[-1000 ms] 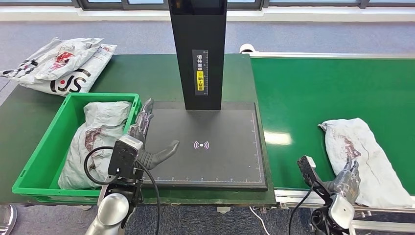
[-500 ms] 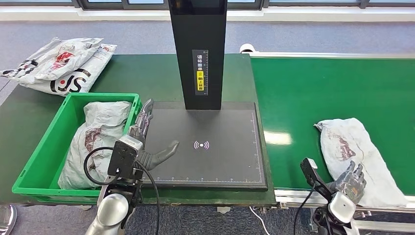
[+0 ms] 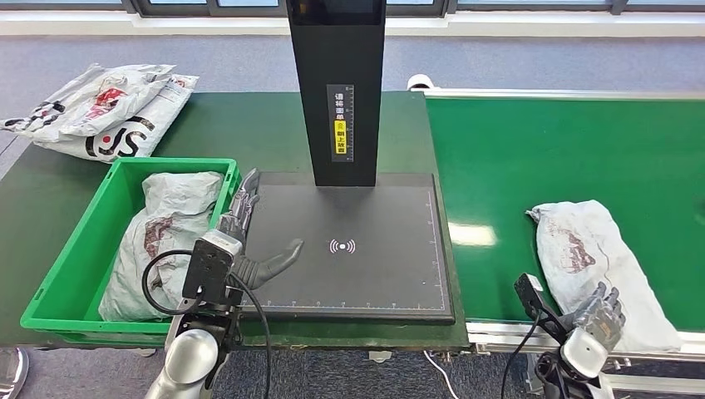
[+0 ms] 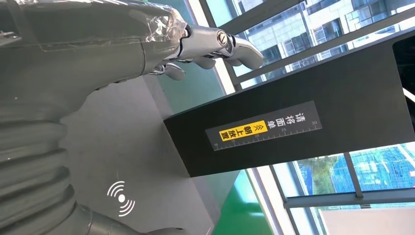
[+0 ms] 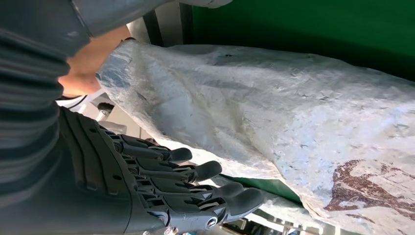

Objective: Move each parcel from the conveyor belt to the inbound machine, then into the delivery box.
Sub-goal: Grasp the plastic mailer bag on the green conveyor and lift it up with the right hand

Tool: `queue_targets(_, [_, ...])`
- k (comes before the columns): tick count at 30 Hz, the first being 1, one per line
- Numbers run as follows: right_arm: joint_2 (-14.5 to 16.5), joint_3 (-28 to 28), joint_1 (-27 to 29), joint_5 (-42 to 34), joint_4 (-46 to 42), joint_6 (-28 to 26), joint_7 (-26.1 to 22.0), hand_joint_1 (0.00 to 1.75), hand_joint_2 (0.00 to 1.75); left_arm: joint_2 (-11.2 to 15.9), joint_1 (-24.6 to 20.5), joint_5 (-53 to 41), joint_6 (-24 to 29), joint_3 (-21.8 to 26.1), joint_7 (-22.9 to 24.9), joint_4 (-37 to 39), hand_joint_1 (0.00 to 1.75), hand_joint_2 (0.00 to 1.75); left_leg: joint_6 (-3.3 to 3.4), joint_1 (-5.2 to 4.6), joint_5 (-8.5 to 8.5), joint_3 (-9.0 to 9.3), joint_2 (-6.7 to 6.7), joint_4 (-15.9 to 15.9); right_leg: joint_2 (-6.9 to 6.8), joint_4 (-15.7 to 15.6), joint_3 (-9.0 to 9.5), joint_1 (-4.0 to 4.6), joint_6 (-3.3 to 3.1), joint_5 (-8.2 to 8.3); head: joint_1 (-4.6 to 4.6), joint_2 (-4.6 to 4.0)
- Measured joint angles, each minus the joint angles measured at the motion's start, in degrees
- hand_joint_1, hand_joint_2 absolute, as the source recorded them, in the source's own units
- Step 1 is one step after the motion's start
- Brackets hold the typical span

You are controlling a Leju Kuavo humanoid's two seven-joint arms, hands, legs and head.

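Green is the conveyor belt (image 3: 532,158), and on it, near its front edge, lies a crumpled white parcel (image 3: 594,266) with a dark red print. The right hand (image 3: 600,312) is at the near end of this parcel, fingers spread and holding nothing. The right wrist view shows what the head view cannot: the dark fingers (image 5: 195,171) are stretched out just beside the parcel's edge, not closed on it. The left hand (image 3: 249,233) rests open over the black plate of the inbound machine (image 3: 366,249), thumb apart from the fingers. In the left wrist view the machine's black column (image 4: 303,122) carries a yellow label. Another parcel (image 3: 166,233) is inside the green delivery box (image 3: 83,249). More parcels (image 3: 104,108) lie on the table behind it.
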Motion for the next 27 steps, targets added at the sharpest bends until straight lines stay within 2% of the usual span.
queue_targets(2, [-0.15, -0.14, -0.60, -0.04, 0.84, 0.81, 0.07, 1.38, 1.75, 0.00, -0.03, 0.00, 0.03, 0.01, 0.00, 0.00, 0.00, 1.75, 0.00, 0.00, 0.00, 0.02, 0.01, 0.00, 0.01, 0.00, 0.01, 0.00, 0.00, 0.00, 0.00, 0.00])
queue_targets(3, [-0.22, -0.27, -0.92, -0.07, 1.32, 1.25, 0.09, 1.73, 1.75, 0.00, -0.04, 0.00, 0.04, 0.01, 0.00, 0.00, 0.00, 1.75, 0.00, 0.00, 0.00, 0.02, 0.01, 0.00, 0.01, 0.00, 0.01, 0.00, 0.00, 0.00, 0.00, -0.01])
queue_targets(20, [-0.93, -1.21, -3.01, 0.26, 5.20, 3.91, -1.25, 1.75, 1.75, 0.46, -0.02, 0.00, 0.68, 0.03, -0.06, -0.43, 0.00, 1.75, 0.02, 0.00, 0.01, 0.03, -0.03, 0.00, -0.03, 0.00, 0.06, 0.03, 0.01, 0.01, 0.00, 0.00])
queue_targets(24, [-0.72, -1.57, -3.10, -2.33, 4.97, 6.20, -5.27, 1.75, 1.75, 0.57, 0.14, 0.00, 1.01, 0.08, -0.07, -0.81, 0.00, 1.75, 0.02, 0.01, 0.01, 0.02, -0.03, 0.00, -0.04, 0.00, 0.07, 0.03, 0.01, 0.01, 0.00, 0.00])
queue_targets(27, [0.94, -1.65, -1.11, -7.66, -0.57, 7.44, -10.75, 1.75, 1.75, 0.70, 0.76, -0.14, 1.37, 0.37, -0.07, -1.42, 0.00, 1.75, 0.01, 0.01, 0.01, 0.01, -0.02, 0.00, -0.03, 0.01, 0.07, 0.03, 0.01, 0.01, 0.00, 0.00])
